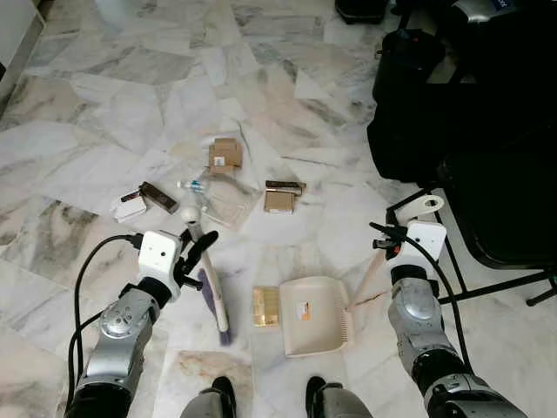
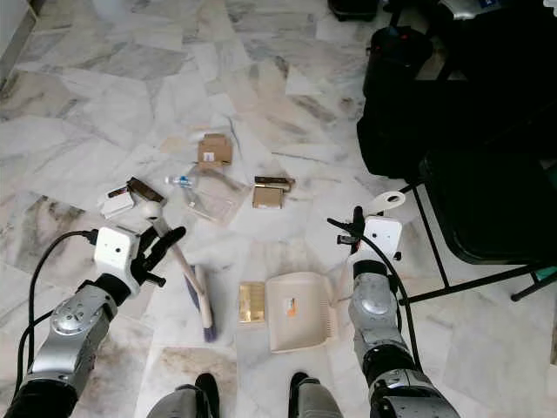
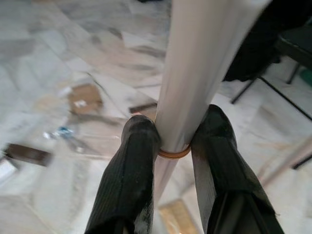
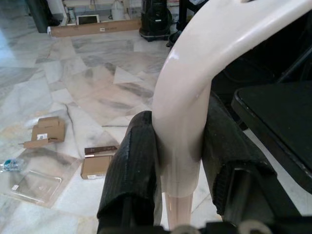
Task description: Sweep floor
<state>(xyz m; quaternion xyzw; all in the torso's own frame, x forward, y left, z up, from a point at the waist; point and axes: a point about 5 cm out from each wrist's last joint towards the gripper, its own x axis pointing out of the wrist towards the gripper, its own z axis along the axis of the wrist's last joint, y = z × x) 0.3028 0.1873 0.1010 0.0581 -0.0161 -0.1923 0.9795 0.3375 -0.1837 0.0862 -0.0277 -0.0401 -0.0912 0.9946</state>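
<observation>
The broom (image 1: 213,300) is standing on the marble floor (image 1: 104,113) just ahead of the robot's feet, its bristle head lying beside a small flat card (image 1: 265,306) that is touching the mouth of the dustpan (image 1: 312,315). The left gripper (image 1: 193,252) is clamping the broom's pale handle between both fingers (image 3: 131,170), presumably to steer each stroke. The right gripper (image 4: 178,161) is squeezing the dustpan's long handle (image 4: 195,73), keeping the pan flat to receive debris. 2 cardboard boxes (image 1: 224,154), a clear wrapper (image 1: 228,202) and a small bottle (image 1: 191,185) are lying farther ahead. A black folding chair (image 1: 509,209) is standing at the right.
</observation>
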